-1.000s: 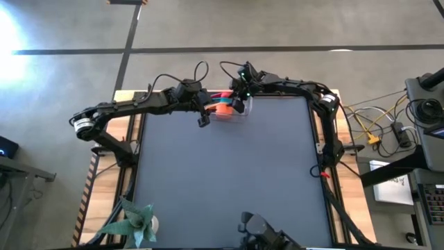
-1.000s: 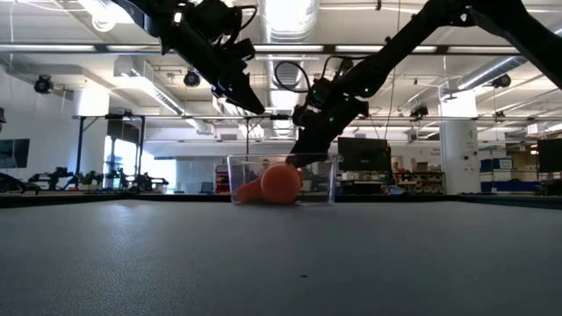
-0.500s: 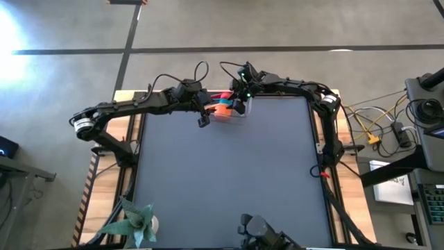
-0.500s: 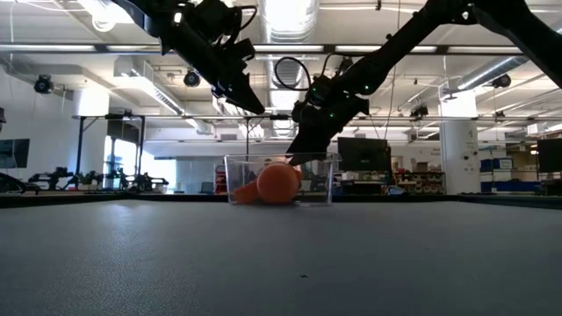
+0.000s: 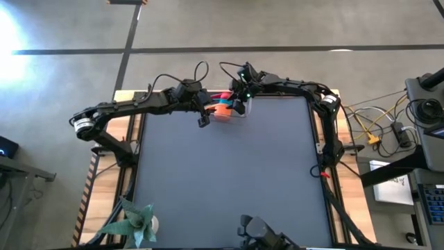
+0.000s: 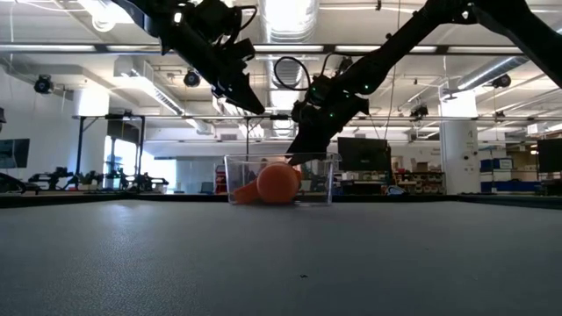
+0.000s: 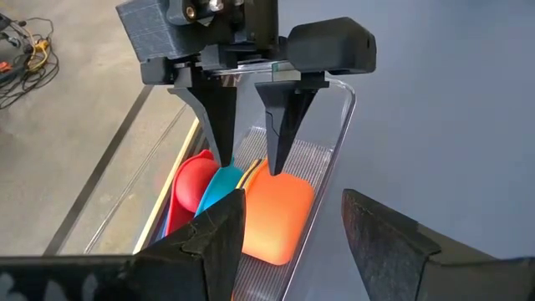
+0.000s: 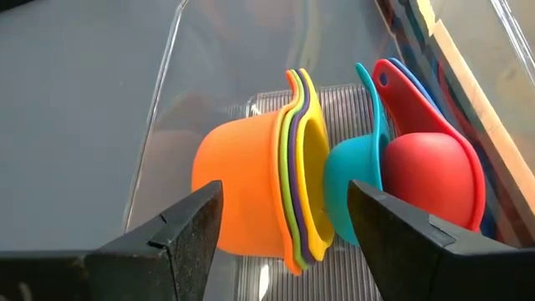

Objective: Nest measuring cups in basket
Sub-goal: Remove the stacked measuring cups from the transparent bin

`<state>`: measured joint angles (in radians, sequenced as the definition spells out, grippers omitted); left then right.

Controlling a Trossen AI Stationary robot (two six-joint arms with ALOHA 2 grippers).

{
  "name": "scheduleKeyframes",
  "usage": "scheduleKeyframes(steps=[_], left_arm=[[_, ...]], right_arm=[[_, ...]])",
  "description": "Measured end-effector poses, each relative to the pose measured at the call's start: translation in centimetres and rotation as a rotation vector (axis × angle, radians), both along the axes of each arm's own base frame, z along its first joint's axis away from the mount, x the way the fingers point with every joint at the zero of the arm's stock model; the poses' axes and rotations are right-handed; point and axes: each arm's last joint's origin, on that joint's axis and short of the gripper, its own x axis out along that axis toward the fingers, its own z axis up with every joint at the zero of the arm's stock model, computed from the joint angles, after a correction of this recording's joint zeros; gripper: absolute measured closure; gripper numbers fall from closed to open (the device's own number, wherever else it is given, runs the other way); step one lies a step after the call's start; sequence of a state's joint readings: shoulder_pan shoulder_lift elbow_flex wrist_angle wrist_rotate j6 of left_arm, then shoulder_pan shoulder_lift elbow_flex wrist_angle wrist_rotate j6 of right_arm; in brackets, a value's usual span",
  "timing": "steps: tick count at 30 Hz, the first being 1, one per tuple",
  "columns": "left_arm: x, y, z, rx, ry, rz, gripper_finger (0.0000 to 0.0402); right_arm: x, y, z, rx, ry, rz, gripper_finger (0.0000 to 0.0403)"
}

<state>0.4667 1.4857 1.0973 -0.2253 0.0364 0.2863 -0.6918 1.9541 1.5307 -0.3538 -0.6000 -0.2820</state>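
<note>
Cups (image 8: 284, 196) nested on their sides in basket (image 7: 338, 125); right gripper (image 7: 249, 159) inside, open, empty; left gripper (image 7: 288, 242) beside, open, empty.

Compared with 1 s ago: basket (image 6: 281, 179) shifted slightly left in the low view, its near wall edge nearer the left gripper (image 6: 252, 102); orange cup (image 6: 279, 183) inside moved along with it. Right gripper (image 6: 299, 143) barely moved, tips still down inside. Since 0.5 s ago, no visible change.
</note>
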Motion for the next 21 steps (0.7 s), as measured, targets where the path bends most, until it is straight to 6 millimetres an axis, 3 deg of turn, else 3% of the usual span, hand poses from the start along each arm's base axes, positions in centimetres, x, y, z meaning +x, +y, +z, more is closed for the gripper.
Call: scheduleKeyframes(steps=[9,14,21], left_arm=[[0.0,0.0,0.0,0.001,0.002,-0.002,0.0219],[0.0,0.0,0.0,0.006,0.005,-0.006,0.0219],[0.0,0.0,0.0,0.011,0.007,-0.009,0.0219]], right_arm=[[1.2,0.8,1.6,-0.159,0.074,-0.006,0.0149],[1.9,1.3,2.8,-0.168,0.063,0.008,0.0149],[2.2,2.1,2.5,-0.14,0.086,0.016,0.0153]])
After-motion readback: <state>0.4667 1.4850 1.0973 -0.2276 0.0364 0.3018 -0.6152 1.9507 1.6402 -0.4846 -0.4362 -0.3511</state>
